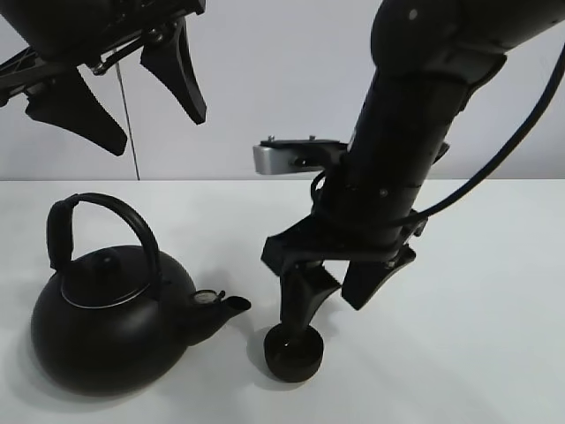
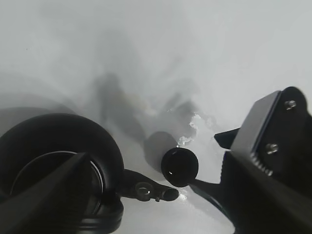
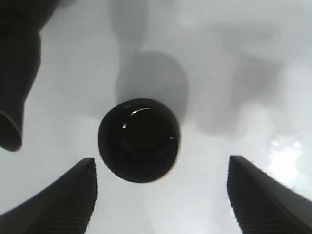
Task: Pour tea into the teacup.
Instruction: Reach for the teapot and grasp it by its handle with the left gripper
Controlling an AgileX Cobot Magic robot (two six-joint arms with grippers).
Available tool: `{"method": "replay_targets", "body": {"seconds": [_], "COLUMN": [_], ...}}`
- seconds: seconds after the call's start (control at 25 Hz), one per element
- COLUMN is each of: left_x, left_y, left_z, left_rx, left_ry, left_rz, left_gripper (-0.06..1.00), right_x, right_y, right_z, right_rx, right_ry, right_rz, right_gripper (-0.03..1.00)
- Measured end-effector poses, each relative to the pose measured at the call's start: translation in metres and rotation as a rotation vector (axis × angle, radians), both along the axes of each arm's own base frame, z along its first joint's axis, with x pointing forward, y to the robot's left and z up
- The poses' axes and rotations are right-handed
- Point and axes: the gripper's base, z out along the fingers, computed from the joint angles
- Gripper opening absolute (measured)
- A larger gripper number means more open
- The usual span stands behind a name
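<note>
Small round matte-black teacup [image 1: 294, 352] parked on white table [image 1: 477, 291], about 3 o'clock from big black arched-handle kettle [image 1: 110, 331], just off its spout. Right gripper [image 1: 331, 305] low over it, spread, gripping nothing. Left gripper [image 1: 152, 128] up at kettle's 12 o'clock, wide apart too.

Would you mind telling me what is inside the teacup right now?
The right wrist view looks straight into the teacup: a dark interior with small glints, no object visible. Whether it holds tea cannot be told. From the high camera, the open right claw partly hides its mouth.
</note>
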Motion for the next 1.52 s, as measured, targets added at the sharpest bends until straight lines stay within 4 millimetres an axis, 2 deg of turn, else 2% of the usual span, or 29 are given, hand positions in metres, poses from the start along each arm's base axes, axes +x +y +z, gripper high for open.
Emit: {"method": "replay_targets", "body": {"seconds": [0.12,0.4,0.6,0.72,0.96,1.52], "left_x": [0.0,0.0,0.0,0.0,0.0,0.001], "left_y": [0.0,0.0,0.0,0.0,0.0,0.0], "left_z": [0.0,0.0,0.0,0.0,0.0,0.0], "left_rx": [0.0,0.0,0.0,0.0,0.0,-0.004], "left_ry": [0.0,0.0,0.0,0.0,0.0,-0.008], "left_rz": [0.0,0.0,0.0,0.0,0.0,0.003], "left_gripper": [0.53,0.53,0.53,0.53,0.53,0.53], "right_x": [0.005,0.013,0.014,0.013,0.005,0.005], "right_y": [-0.016,-0.065,-0.099,-0.113,-0.118,-0.116], "right_z": [0.019,0.061,0.083,0.095,0.114,0.115], "right_rx": [0.029,0.066,0.119,0.159,0.212,0.237], "right_ry": [-0.013,-0.04,-0.033,-0.043,-0.075,-0.061], "right_rz": [-0.074,-0.238,-0.362,-0.414,-0.43,-0.438], "right_gripper": [0.52,0.52,0.52,0.52,0.52,0.52]}}
